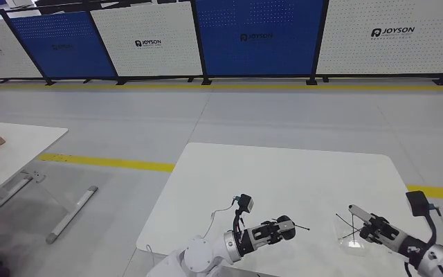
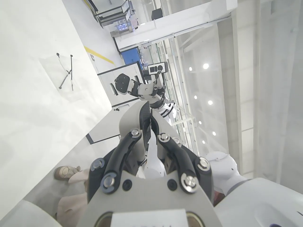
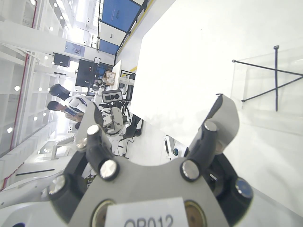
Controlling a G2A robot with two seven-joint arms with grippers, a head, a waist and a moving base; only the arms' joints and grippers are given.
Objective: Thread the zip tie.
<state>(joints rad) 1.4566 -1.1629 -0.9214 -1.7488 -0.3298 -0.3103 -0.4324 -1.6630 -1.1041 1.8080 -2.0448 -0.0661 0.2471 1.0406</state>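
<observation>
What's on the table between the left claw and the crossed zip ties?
Only bare table, in the top view; the left claw's own zip tie pokes into it.

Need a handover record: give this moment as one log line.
left gripper shut on zip tie | right gripper open | loose ties crossed on clear sheet | threading not done

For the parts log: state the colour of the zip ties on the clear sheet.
Black. The zip ties show best in the right wrist view.
</observation>
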